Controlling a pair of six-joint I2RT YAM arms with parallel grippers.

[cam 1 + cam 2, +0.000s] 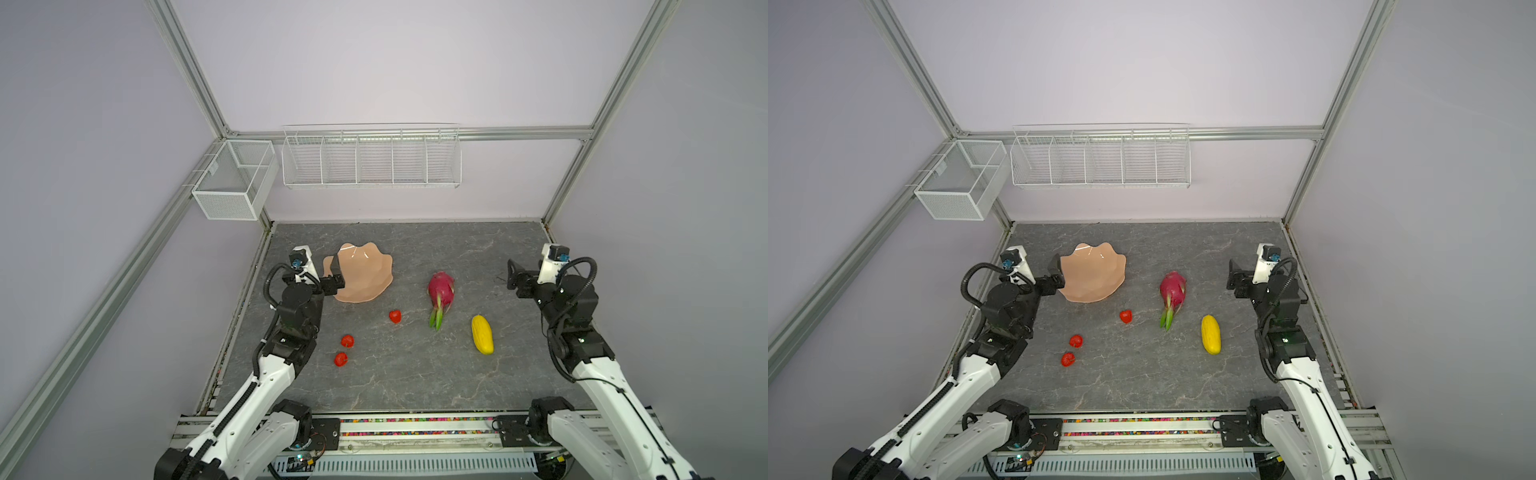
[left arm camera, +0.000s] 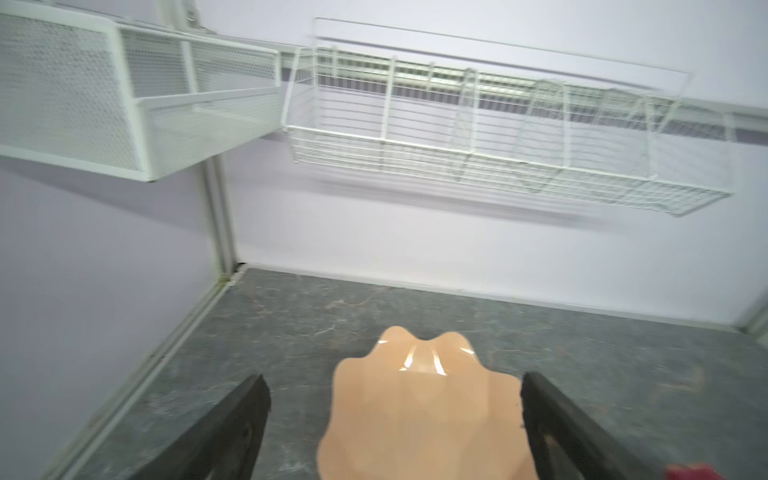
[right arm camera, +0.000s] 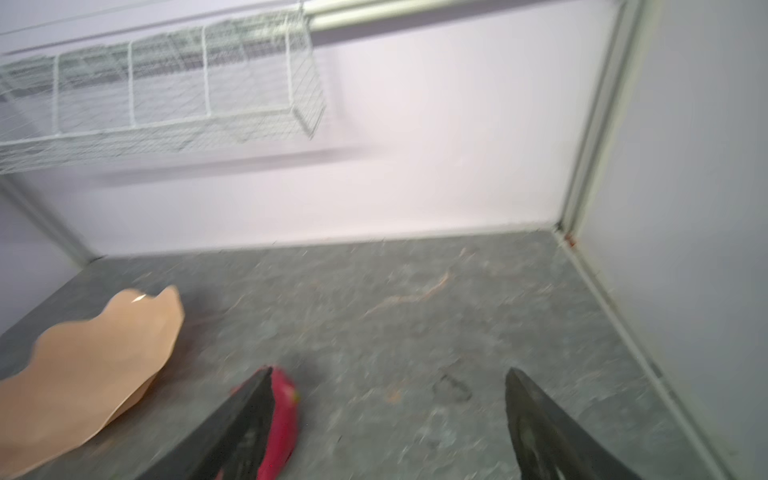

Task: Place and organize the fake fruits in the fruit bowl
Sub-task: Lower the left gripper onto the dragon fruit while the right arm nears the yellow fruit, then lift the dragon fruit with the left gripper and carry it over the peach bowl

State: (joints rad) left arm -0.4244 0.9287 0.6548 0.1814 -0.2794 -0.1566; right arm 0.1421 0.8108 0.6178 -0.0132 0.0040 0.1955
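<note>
Peach-pink scalloped fruit bowl sits far-left on grey marbled tabletop, open side up. Left gripper is wide open, hovering high near bowl's left rim, gripping nothing. Right gripper gapes empty near magenta dragon fruit. Yellow oblong fruit loose on tabletop.

My top views were bright and evenly lit, shadows soft. Glare streaked the bowl. Both wrist views blurred, the right worse.
</note>
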